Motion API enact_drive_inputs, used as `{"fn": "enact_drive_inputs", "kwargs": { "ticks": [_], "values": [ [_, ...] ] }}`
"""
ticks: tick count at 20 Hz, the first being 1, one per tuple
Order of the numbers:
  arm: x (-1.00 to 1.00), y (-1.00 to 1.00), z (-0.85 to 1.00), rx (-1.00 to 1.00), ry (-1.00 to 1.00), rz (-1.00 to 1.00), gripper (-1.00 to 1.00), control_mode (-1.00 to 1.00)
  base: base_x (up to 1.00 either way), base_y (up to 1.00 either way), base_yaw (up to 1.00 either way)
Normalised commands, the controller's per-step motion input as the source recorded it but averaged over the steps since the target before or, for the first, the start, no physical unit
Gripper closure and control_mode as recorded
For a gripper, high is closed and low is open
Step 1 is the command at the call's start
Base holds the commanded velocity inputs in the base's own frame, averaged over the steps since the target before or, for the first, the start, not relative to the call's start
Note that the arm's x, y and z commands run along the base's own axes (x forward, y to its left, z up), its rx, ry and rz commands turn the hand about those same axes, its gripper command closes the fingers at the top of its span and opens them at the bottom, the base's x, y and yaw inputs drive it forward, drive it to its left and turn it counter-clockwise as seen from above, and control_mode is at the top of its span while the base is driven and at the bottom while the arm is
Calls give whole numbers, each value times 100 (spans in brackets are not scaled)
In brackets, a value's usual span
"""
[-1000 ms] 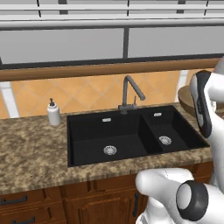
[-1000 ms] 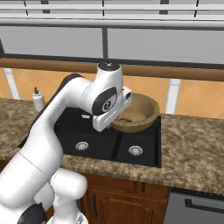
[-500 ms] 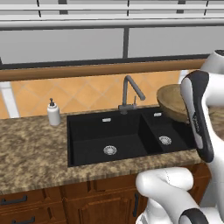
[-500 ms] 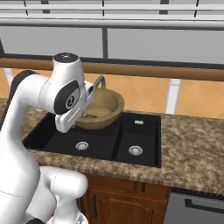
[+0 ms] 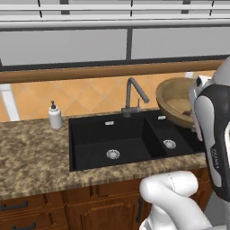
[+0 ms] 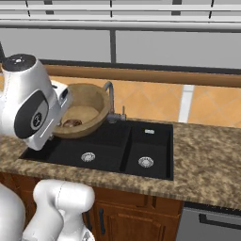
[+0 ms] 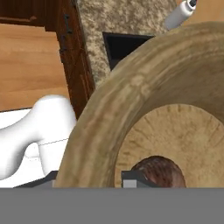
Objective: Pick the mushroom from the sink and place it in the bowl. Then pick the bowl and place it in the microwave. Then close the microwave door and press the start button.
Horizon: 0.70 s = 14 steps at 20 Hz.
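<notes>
The bowl (image 6: pixel 79 112), mushroom (image 6: pixel 72 123) inside, has been swung to the frame's left, above the sink (image 6: pixel 108 150). The jaws are clamped on its rim. The microwave comes next.

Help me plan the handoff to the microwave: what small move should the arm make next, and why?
Probably carry the bowl onward, keeping it level. It hangs in the air over the sink, clear of the counter, its rim pinched by the pincer. The mushroom already lies loose inside it, so tilting could spill it. The faucet stands close by, so pass clear of it.
</notes>
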Motion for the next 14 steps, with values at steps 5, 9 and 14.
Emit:
{"fn": "enact_drive_inputs", "kwargs": {
  "ticks": [5,9,14],
  "values": [
    [-78,6,41,0,0,5,100,-100,0,0,0],
    [-21,6,6,0,0,3,100,100,-8,0,4],
    [0,0,0,0,0,0,100,100,-24,-13,-19]
  ]
}}
